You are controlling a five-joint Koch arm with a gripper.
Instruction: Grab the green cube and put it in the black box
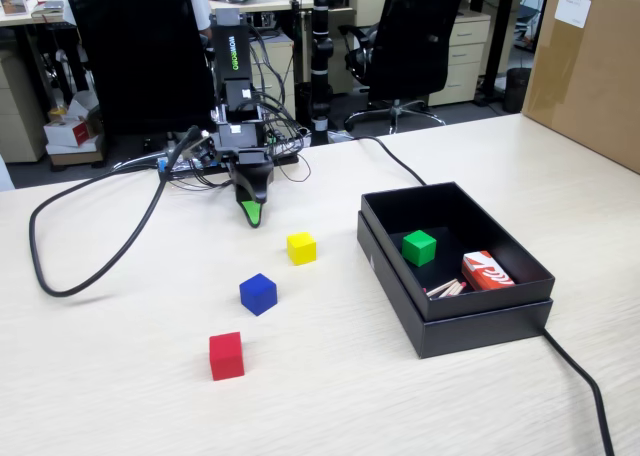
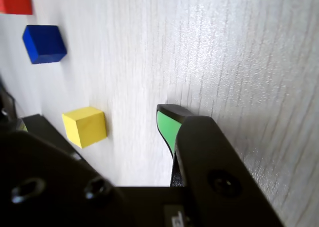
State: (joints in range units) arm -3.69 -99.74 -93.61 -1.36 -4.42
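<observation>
The green cube (image 1: 419, 247) lies inside the black box (image 1: 480, 328), near the box's left wall in the fixed view. My gripper (image 1: 253, 216) hangs tip-down over the bare table well to the left of the box, folded close to the arm's base. In the wrist view the green-faced finger of the gripper (image 2: 179, 115) lies against the black jaw with no gap, and nothing is held. Neither the green cube nor the box shows in the wrist view.
A yellow cube (image 1: 301, 247), a blue cube (image 1: 258, 294) and a red cube (image 1: 226, 356) lie on the table left of the box. A red-and-white packet (image 1: 487, 271) lies in the box. A black cable (image 1: 90, 246) loops at left; a cardboard box (image 1: 590, 66) stands at back right.
</observation>
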